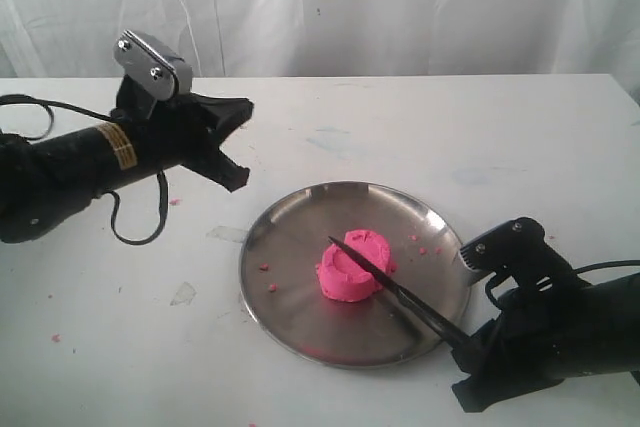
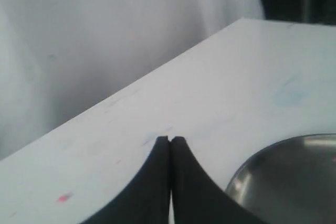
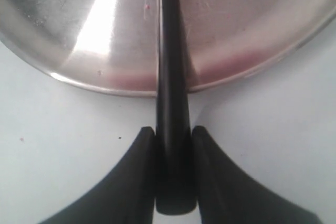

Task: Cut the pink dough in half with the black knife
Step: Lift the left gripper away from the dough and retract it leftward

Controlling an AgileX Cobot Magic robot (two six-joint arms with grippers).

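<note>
One pink dough [image 1: 350, 267], a soft puck with a ringed top, sits in the middle of one round steel plate [image 1: 285, 247]. The right gripper [image 3: 173, 132] is clamped on the blocky handle of the single black knife [image 1: 398, 290], just off the plate's rim. The slim matte blade reaches forward across the dough's top. The left gripper [image 2: 170, 141], fingers pressed together and empty, hangs over the white table [image 1: 500, 137], well apart from the dough.

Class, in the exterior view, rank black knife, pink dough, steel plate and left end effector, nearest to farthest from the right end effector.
1. black knife: held in the right end effector.
2. steel plate: rim just beside it.
3. pink dough: plate's middle.
4. left end effector: far left side.
</note>
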